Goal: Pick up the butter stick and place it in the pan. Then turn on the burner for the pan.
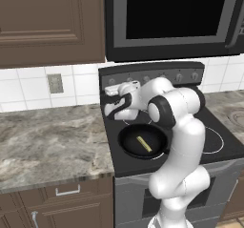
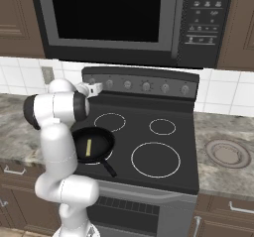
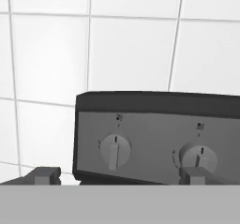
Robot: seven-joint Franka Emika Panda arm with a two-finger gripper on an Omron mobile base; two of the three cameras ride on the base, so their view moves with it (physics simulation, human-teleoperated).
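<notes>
1. I see the butter stick (image 1: 144, 144) already lying in the pan (image 1: 127, 145) on the stove's front left burner, so the first half looks done.
2. My gripper (image 3: 117, 177) is empty, jaws wide apart, facing the leftmost knob (image 3: 115, 151) on the control panel (image 3: 154, 138).
3. I judge the burner is not yet turned on; that knob remains to be grasped and turned.

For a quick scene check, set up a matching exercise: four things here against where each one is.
1. butter stick
2. pan
3. pincer
4. microwave

a. above the stove
b. on the front left burner
c. open, facing the control knobs
d. lying in the pan

Pairs: 1-d, 2-b, 3-c, 4-a
</notes>
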